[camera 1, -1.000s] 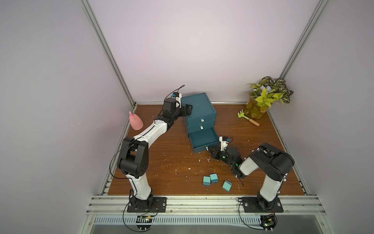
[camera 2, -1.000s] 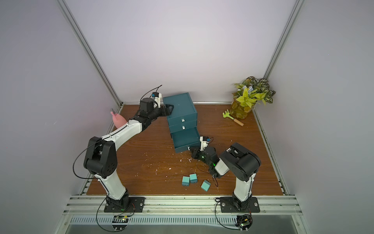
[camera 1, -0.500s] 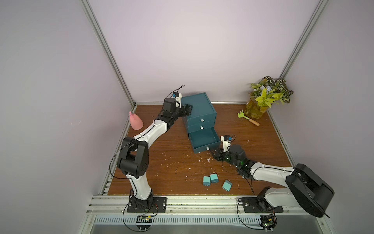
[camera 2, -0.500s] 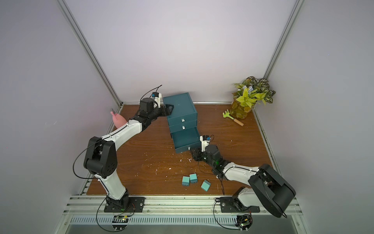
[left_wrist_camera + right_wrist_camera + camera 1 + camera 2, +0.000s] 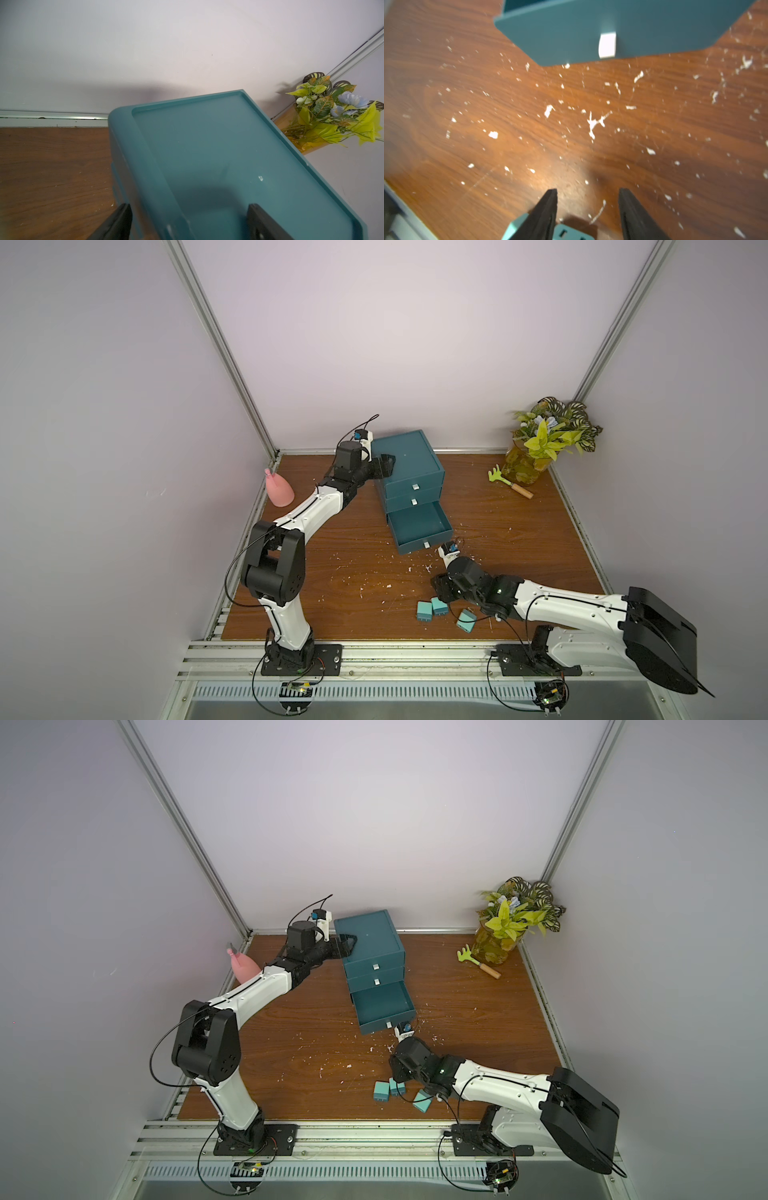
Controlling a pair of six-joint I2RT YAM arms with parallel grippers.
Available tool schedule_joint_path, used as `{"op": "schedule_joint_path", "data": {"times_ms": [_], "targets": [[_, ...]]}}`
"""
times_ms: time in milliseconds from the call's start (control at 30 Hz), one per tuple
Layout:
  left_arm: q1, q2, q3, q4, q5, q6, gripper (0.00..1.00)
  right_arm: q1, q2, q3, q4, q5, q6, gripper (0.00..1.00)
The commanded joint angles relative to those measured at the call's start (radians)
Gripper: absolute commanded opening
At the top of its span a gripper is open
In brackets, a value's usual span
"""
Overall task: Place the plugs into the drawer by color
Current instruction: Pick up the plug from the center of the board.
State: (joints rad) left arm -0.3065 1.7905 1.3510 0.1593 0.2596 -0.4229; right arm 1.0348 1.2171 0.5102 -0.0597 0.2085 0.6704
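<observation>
The drawer [image 5: 409, 466] [image 5: 370, 940] is a dark teal cabinet at the back of the table. Its bottom drawer [image 5: 419, 524] is pulled out and looks empty. Three light teal plugs [image 5: 424, 610] [image 5: 439, 606] [image 5: 466, 620] lie near the table's front. My right gripper [image 5: 438, 596] [image 5: 588, 190] hangs open just above the pair, and one plug [image 5: 571, 233] shows between its fingers. My left gripper [image 5: 384, 462] [image 5: 191, 220] stands open astride the cabinet's top left edge, with one finger [image 5: 122, 220] beside the side wall.
A pink spray bottle [image 5: 278, 489] stands at the left edge. A potted plant [image 5: 540, 448] fills the back right corner, with a small green rake [image 5: 505, 481] beside it. White flecks litter the wooden table [image 5: 353, 572].
My right gripper has drawn back from the open drawer's handle toward the plugs at the front, and its jaws have opened. The left arm has not moved.
</observation>
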Motion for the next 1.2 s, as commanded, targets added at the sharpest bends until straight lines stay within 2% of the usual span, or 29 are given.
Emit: {"op": "schedule_joint_path", "data": {"times_ms": [0,133,233,433,800,1067,1167], "targets": [[-0.011,0.006,-0.035,-0.090,-0.017,0.019,0.82,0.029,-0.020,0.012,-0.098,0.049,0.036,0.58],[-0.014,0.007,-0.035,-0.092,-0.023,0.022,0.82,0.061,-0.016,0.008,-0.094,0.048,0.057,0.64],[-0.016,0.008,-0.035,-0.093,-0.026,0.024,0.82,0.077,-0.010,0.010,-0.101,0.043,0.066,0.65],[-0.016,0.011,-0.033,-0.094,-0.022,0.023,0.82,0.117,-0.009,-0.010,-0.084,0.031,0.101,0.63],[-0.017,0.015,-0.033,-0.090,-0.017,0.016,0.82,0.183,-0.019,-0.012,-0.150,0.079,0.165,0.61],[-0.022,0.014,-0.033,-0.091,-0.020,0.019,0.82,0.206,0.004,-0.002,-0.172,0.091,0.186,0.62],[-0.023,0.014,-0.033,-0.092,-0.023,0.019,0.82,0.208,0.012,-0.002,-0.169,0.094,0.189,0.59]]}}
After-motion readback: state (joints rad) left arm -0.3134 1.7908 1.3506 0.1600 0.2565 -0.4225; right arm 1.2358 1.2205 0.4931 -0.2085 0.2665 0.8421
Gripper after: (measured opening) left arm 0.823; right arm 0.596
